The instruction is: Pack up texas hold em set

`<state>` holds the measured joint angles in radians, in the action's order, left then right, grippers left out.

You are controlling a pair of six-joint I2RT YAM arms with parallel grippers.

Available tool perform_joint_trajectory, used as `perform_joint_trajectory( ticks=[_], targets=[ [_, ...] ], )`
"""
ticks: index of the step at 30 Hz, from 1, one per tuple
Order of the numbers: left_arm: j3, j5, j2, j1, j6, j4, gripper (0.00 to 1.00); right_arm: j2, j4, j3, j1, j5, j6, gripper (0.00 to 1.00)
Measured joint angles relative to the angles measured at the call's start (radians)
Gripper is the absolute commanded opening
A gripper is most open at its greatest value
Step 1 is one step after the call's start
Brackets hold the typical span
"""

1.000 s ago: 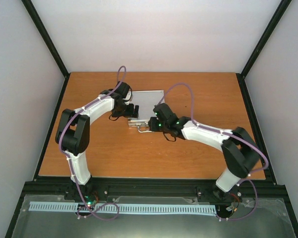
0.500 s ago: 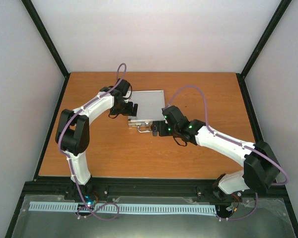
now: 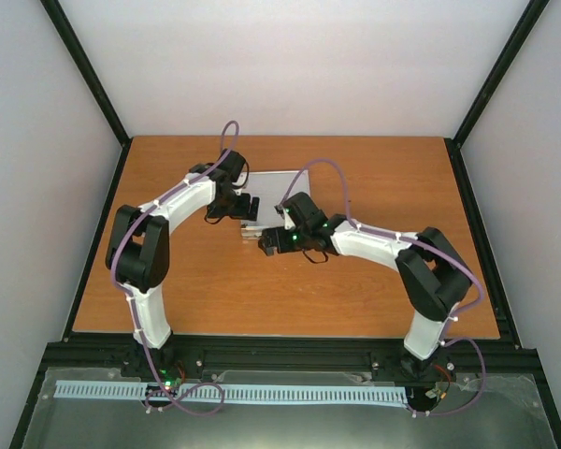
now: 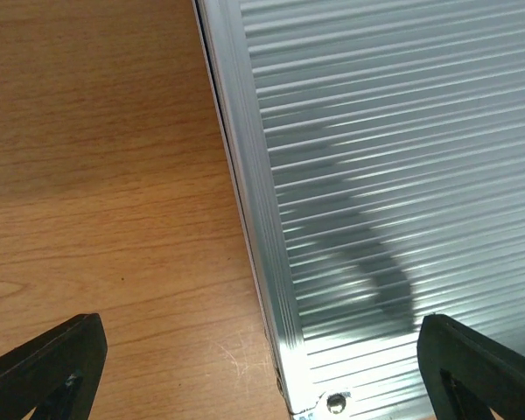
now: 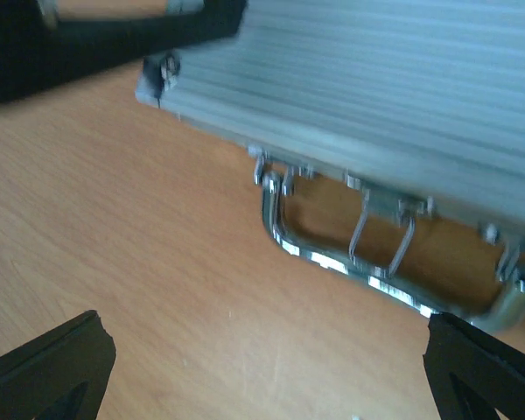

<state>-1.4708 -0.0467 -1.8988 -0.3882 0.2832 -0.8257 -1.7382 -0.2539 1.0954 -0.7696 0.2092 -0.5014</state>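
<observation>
The texas hold em set shows only as its silver ribbed case (image 3: 273,190), lying shut on the table. Chips, cards and dice are out of view. My left gripper (image 3: 247,208) is open at the case's left side; in its wrist view the case (image 4: 394,175) has its near left corner between my spread fingertips (image 4: 48,367), untouched. My right gripper (image 3: 270,242) is open, low over the table just before the case's front. In the right wrist view the chrome handle (image 5: 367,262) hangs from the case (image 5: 376,96), ahead of my empty fingertips (image 5: 48,367).
The wooden table (image 3: 206,290) is walled by white panels and black frame posts. My left gripper's black body (image 5: 87,35) shows at the case's corner in the right wrist view. A black rail (image 3: 290,355) runs along the near edge.
My right gripper has opened wide and shifted left along the case's front, from the handle's middle toward its left end. The left arm and the case have stayed put.
</observation>
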Motion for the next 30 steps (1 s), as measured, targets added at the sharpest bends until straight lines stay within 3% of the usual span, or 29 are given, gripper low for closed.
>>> perform_joint_trajectory(
  ticks=[14, 22, 30],
  targets=[
    [-0.005, -0.01, -0.031, 0.0, 0.0, 0.016, 1.0, -0.187, 0.023, 0.128, 0.045, 0.124, 0.049, 0.96],
    [-0.021, -0.014, -0.043, 0.0, -0.001, 0.02, 1.0, -0.23, -0.047, 0.19, 0.039, 0.087, 0.051, 0.96],
    [-0.023, -0.011, -0.046, 0.0, -0.014, 0.029, 1.0, -0.269, -0.012, 0.196, 0.038, -0.001, 0.055, 0.96]
  ],
)
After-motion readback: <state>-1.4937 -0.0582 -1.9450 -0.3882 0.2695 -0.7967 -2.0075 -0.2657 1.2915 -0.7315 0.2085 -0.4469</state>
